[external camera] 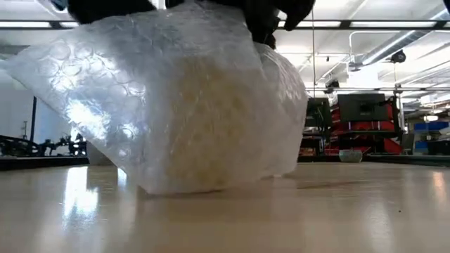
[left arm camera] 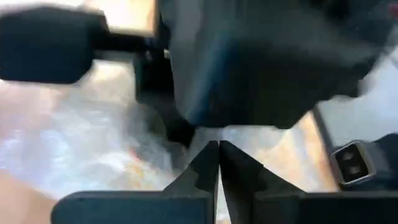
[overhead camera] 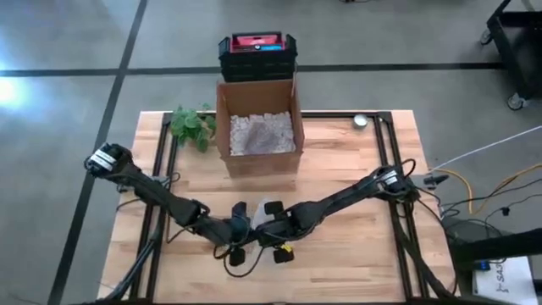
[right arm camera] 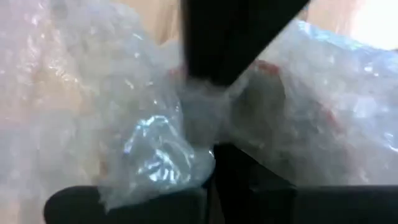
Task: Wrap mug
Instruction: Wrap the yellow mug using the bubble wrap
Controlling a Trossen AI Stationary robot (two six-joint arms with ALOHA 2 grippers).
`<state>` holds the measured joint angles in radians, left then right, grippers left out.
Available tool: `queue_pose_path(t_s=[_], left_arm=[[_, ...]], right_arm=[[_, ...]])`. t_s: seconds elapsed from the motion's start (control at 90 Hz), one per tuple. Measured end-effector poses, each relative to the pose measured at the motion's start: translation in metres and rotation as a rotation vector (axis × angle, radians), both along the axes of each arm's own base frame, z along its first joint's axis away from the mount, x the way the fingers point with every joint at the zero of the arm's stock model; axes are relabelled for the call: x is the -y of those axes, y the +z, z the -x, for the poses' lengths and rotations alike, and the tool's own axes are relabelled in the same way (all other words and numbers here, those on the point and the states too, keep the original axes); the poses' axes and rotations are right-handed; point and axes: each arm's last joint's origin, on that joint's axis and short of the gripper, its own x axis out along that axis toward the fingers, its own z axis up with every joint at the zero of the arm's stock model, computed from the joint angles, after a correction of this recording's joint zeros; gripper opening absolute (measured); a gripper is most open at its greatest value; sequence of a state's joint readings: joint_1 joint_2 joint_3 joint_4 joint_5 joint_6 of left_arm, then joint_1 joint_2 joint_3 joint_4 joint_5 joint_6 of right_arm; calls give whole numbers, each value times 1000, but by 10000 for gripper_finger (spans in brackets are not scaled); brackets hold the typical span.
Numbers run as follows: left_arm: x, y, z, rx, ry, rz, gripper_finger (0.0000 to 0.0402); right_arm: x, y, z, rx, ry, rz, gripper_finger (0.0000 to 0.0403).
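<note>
Wrapping well under way, judging by the bundle: bubble wrap [external camera: 176, 105] bunched over a pale lump, most likely the mug [external camera: 200, 133], resting on the table [overhead camera: 356, 254] near its front edge, well apart from the cardboard box [overhead camera: 258, 123] of packing peanuts at the back. Mug itself veiled, only a blurred shape through the plastic. Left gripper [left arm camera: 217, 165] just beside the bundle, fingers pressed together, with no wrap visibly between them in its own wrist view. Right gripper [right arm camera: 211, 155] meeting it from the other side, pinching a gathered fold of bubble wrap in a narrow hold. Both grippers crowded above the bundle in the high view.

Step in hand, probably: folding loose sheet over the top. Next move calls for keeping the pinched fold taut, drawing it across and tucking it down, without tipping or dragging the mug.
</note>
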<state>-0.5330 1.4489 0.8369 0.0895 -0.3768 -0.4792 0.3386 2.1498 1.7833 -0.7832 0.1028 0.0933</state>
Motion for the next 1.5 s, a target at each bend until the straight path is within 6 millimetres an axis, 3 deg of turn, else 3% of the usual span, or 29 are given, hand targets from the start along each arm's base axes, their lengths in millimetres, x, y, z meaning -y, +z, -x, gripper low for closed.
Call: queue_pose_path(t_s=[0.1,0.244,0.367,0.489,0.689,1.011,1.222,1.5], left_arm=[[-10,12,14,-20,62,-57,0],[-25,11,25,-81,184,-177,0],[-36,-8,22,-72,214,-166,0],[-39,-28,15,-20,144,-43,0],[-19,-44,5,88,64,123,0],[33,-50,4,26,-41,186,0],[44,-37,-4,-81,-33,101,0],[42,34,7,-258,60,-149,0]], right_arm=[[-1,1,-1,13,5,-5,0],[-1,2,-1,20,17,-1,0],[-1,2,-2,30,26,0,0],[-1,2,-2,33,36,2,0],[-2,2,-1,29,91,13,0],[0,16,-5,95,237,75,0],[-1,17,-5,98,247,79,0],[-2,17,-4,98,241,71,0]])
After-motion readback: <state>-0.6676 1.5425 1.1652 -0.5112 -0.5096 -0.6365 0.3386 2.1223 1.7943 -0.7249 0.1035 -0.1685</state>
